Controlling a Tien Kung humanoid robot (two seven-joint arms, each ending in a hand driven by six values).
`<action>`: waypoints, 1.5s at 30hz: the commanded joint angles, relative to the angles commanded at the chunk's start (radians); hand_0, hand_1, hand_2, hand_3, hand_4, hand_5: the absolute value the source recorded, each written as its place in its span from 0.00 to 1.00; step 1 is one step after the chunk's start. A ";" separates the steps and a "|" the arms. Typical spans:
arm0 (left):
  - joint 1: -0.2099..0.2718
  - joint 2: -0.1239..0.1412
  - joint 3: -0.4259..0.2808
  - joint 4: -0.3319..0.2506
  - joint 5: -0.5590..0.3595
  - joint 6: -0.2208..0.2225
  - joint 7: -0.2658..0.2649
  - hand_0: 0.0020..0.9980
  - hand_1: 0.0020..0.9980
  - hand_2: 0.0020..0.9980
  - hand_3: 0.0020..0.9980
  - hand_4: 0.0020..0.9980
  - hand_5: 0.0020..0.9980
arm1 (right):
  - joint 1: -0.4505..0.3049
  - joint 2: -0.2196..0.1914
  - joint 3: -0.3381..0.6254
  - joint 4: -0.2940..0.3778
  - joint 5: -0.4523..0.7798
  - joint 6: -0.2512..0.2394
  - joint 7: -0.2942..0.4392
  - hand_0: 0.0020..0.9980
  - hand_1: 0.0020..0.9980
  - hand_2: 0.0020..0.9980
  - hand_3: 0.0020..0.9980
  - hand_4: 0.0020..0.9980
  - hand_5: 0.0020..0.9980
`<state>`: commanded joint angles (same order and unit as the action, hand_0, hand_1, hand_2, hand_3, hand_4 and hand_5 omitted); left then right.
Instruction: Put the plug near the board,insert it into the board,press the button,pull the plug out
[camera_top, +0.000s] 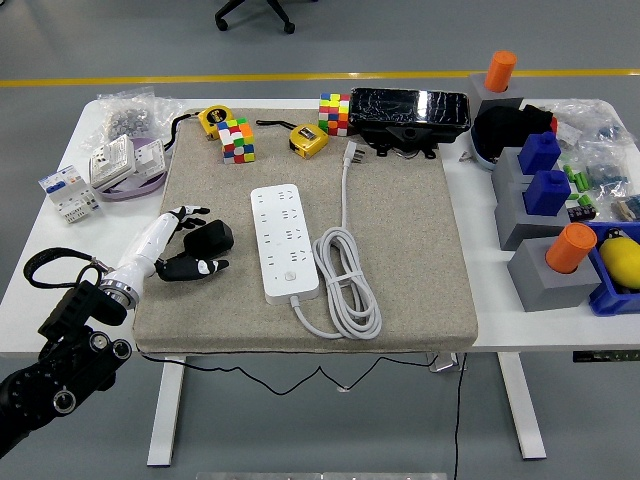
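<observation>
White counter (300, 340) with grey mat (400, 200); left hand (190, 245) open around black plug (213, 237) left of strip.
Counter: white, carries all items. Mat: grey fabric, centre of counter. Left arm: enters at lower left, white forearm reaching onto mat's left edge. Black case (410, 110): glossy, at mat's far edge. Strip (283, 242): white power board, lying lengthwise mid-mat, apart from the plug; its white cord (345, 290) coiled just to the right, cord's own plug (352, 153) lying loose toward the case. Grey blocks (545, 270): right of mat, holding blue and orange pieces. Plug: black, on mat, between the left hand's open fingers, not yet held. Cubes (237, 139): two, multicoloured, at mat's far edge. Tape measures (307, 138): two, yellow, beside cubes.
</observation>
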<state>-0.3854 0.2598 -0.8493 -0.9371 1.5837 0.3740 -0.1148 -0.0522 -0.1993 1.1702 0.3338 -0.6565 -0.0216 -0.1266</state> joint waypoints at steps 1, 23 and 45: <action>-0.001 -0.001 0.002 0.001 -0.002 0.002 -0.001 0.72 0.71 0.64 0.65 0.83 0.12 | 0.000 0.000 0.000 0.000 0.000 0.000 0.000 0.55 0.65 0.67 0.57 0.91 0.43; -0.042 -0.015 0.024 0.025 -0.052 0.011 0.014 0.43 0.36 0.41 0.51 0.45 0.06 | -0.001 -0.002 -0.001 0.000 0.001 0.000 -0.001 0.55 0.65 0.67 0.57 0.91 0.43; -0.097 -0.036 0.129 0.014 -0.106 0.006 -0.059 0.44 0.36 0.40 0.50 0.45 0.08 | 0.000 -0.002 -0.006 0.002 0.003 0.001 0.000 0.55 0.65 0.67 0.57 0.91 0.43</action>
<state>-0.4825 0.2243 -0.7199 -0.9226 1.4781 0.3800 -0.1733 -0.0523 -0.2014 1.1640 0.3357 -0.6532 -0.0211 -0.1264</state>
